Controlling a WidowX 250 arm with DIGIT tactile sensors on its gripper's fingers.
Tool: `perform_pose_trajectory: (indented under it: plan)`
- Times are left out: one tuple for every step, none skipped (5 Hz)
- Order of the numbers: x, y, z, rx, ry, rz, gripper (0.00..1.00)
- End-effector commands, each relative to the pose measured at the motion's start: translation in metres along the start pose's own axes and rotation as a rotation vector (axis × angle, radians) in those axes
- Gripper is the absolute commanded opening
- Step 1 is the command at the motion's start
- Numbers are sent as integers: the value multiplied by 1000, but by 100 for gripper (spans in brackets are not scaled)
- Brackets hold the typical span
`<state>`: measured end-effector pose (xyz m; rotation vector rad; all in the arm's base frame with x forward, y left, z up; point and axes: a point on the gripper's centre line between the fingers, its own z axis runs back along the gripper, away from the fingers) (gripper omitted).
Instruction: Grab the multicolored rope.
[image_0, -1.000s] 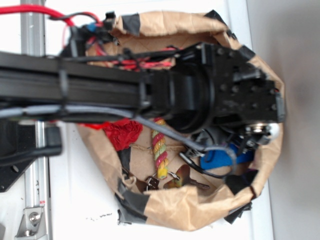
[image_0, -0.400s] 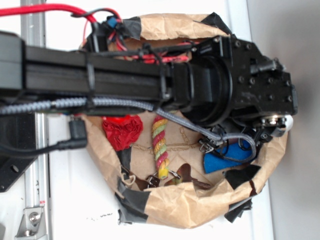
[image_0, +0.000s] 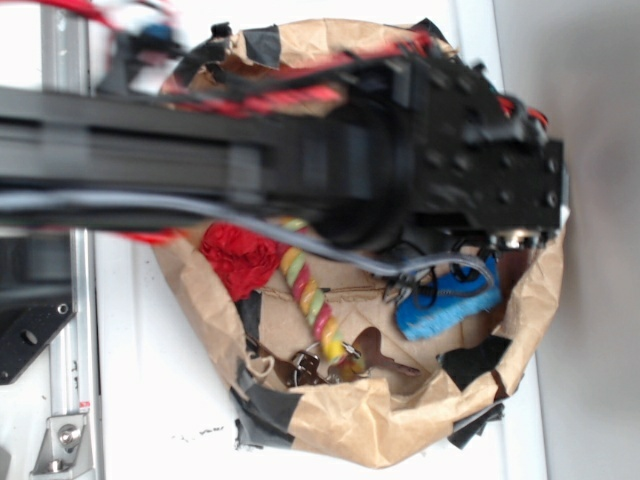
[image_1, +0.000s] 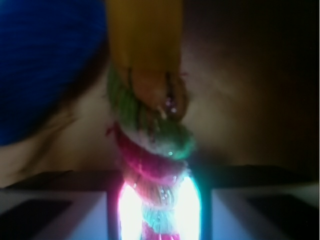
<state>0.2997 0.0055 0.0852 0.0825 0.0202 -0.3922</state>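
The thick twisted cord of red, yellow, pale green and pink strands, the multicolored rope (image_1: 155, 160), ran straight into the end effector (image_1: 159, 215) in the wrist view, its strands filling the lit gap between the two dark finger blocks at the bottom of the frame. The end effector looked closed on the rope, though blur hid the exact contact. From the exterior view the rope (image_0: 315, 305) lay slanted inside the crumpled brown paper bag with black tape patches (image_0: 340, 425), one end passing under the black arm and the yellow-tipped end lying away from the end effector, near the bag's rim among small metal clips (image_0: 305, 368).

Beside the rope, on the side away from the end effector, sat a red wrinkly ball of paper (image_0: 235, 258). Close to the end effector lay a flat blue strip (image_0: 445, 310), which showed as a blue mass (image_1: 45, 65) at the upper left of the wrist view. The bag rested on a white bench (image_0: 160, 400).

To finish the step well, the grip probably wanted to stay firm on the rope's body and lift straight up and slowly, so that the trailing end could slide free of the clips and bag folds without snagging.
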Motion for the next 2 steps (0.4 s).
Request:
perform_pose_trajectory:
  plan:
    - [-45, -21, 117, 23, -79, 279, 0]
    - [-44, -23, 115, 22, -80, 326, 0]
